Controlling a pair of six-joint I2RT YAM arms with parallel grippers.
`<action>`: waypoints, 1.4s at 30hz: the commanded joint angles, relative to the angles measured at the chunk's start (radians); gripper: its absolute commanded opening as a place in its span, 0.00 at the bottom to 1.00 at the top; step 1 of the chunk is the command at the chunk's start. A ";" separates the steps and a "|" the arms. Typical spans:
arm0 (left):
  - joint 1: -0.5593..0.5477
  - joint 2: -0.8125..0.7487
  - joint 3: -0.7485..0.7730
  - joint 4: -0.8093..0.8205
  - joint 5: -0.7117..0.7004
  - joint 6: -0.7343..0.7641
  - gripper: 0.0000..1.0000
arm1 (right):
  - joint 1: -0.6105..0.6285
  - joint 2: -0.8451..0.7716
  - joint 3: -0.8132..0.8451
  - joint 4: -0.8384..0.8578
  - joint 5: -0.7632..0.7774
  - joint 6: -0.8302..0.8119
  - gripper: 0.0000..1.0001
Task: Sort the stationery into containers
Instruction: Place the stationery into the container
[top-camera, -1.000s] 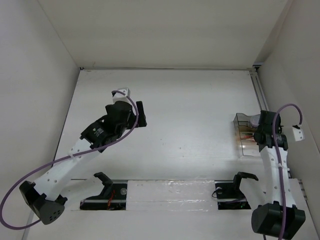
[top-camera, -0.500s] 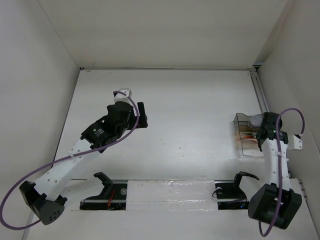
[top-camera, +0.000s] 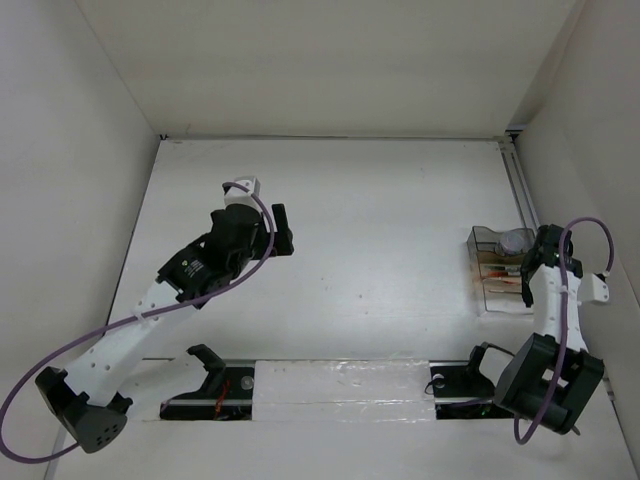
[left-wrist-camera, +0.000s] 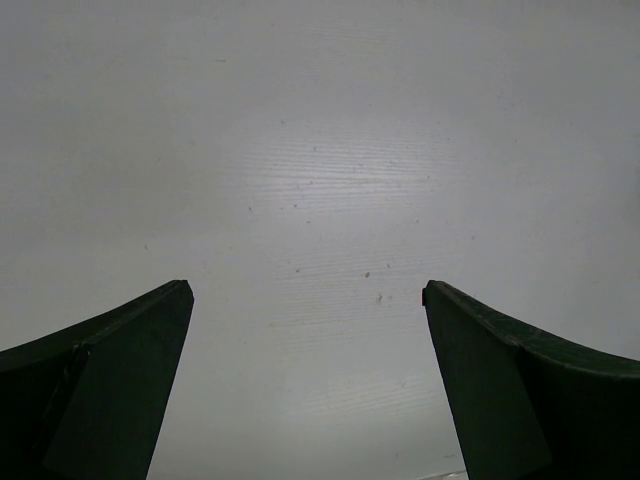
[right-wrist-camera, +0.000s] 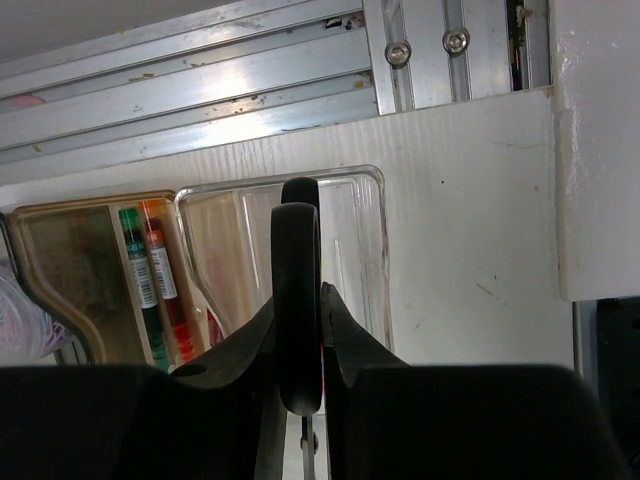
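My right gripper (right-wrist-camera: 298, 305) is shut on the black handle ring of the scissors (right-wrist-camera: 298, 235), seen edge-on, with a silver blade showing below. It hangs over a clear empty container (right-wrist-camera: 350, 250). Beside that, an amber container (right-wrist-camera: 70, 260) holds a green pen (right-wrist-camera: 133, 270) and a red pen (right-wrist-camera: 160, 268). In the top view the containers (top-camera: 490, 270) sit at the table's right edge, with the greyish disc (top-camera: 515, 240) in the far one and my right gripper (top-camera: 537, 262) at their right side. My left gripper (left-wrist-camera: 306, 288) is open and empty over bare table, also seen from above (top-camera: 283, 230).
An aluminium rail (right-wrist-camera: 250, 70) runs just beyond the containers, along the right wall (top-camera: 590, 150). A taped strip (top-camera: 340, 385) and the arm bases lie at the near edge. White walls close in the table on three sides.
My right arm has lowered and turned the gripper at the containers' right side. The left arm has barely moved.
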 joint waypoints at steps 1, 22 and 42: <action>-0.001 -0.025 -0.006 0.014 -0.026 0.004 1.00 | -0.025 0.012 0.039 0.035 -0.009 -0.041 0.00; -0.001 -0.056 -0.006 0.005 -0.046 0.003 1.00 | -0.034 0.011 0.048 0.073 -0.062 -0.113 0.00; -0.001 -0.088 -0.006 0.005 -0.046 0.003 1.00 | -0.034 0.064 0.039 0.101 -0.099 -0.133 0.00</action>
